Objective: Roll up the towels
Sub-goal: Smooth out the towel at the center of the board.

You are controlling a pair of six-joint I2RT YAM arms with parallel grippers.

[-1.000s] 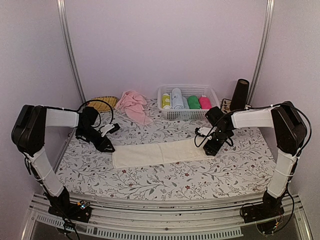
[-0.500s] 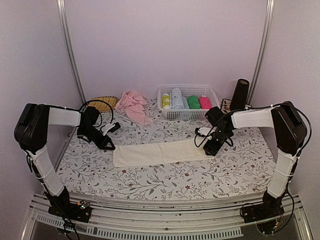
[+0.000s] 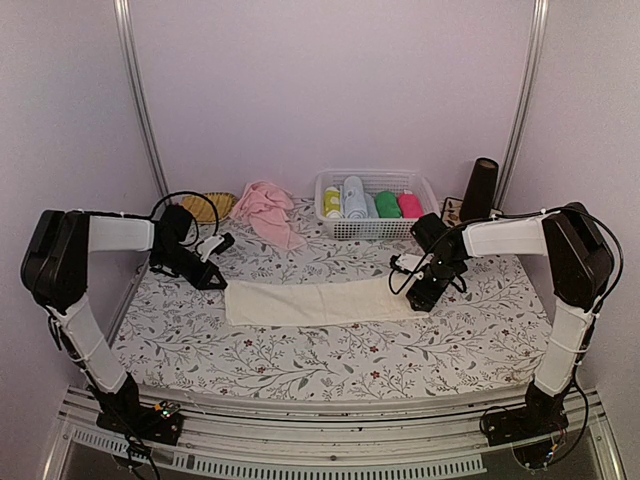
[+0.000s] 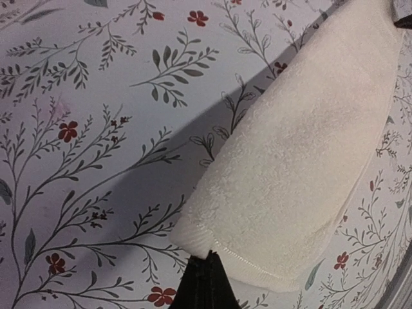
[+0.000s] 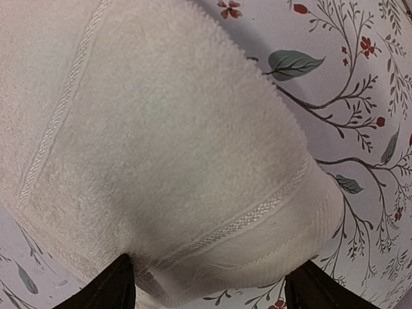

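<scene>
The cream towel [image 3: 320, 300] lies as a long folded strip across the middle of the table. My left gripper [image 3: 216, 284] is at its far-left corner, and in the left wrist view it [image 4: 207, 259] is shut, its tips pinching the hem of that corner [image 4: 219, 248]. My right gripper [image 3: 421, 299] stands open at the strip's right end; in the right wrist view its fingers [image 5: 116, 286] straddle the hemmed end of the towel [image 5: 193, 161]. The pale pink towel [image 3: 266, 208] lies crumpled at the back.
A white basket [image 3: 430, 193] at the back holds yellow-green, light blue, green and magenta rolls. A black cylinder [image 3: 481, 188] stands to its right. A woven yellow dish [image 3: 208, 205] sits at the back left. The tablecloth [image 3: 330, 360] is floral.
My left gripper has shut on the cream towel's left corner and pulled it back, so the strip now lies straighter. The right arm has stayed put.
</scene>
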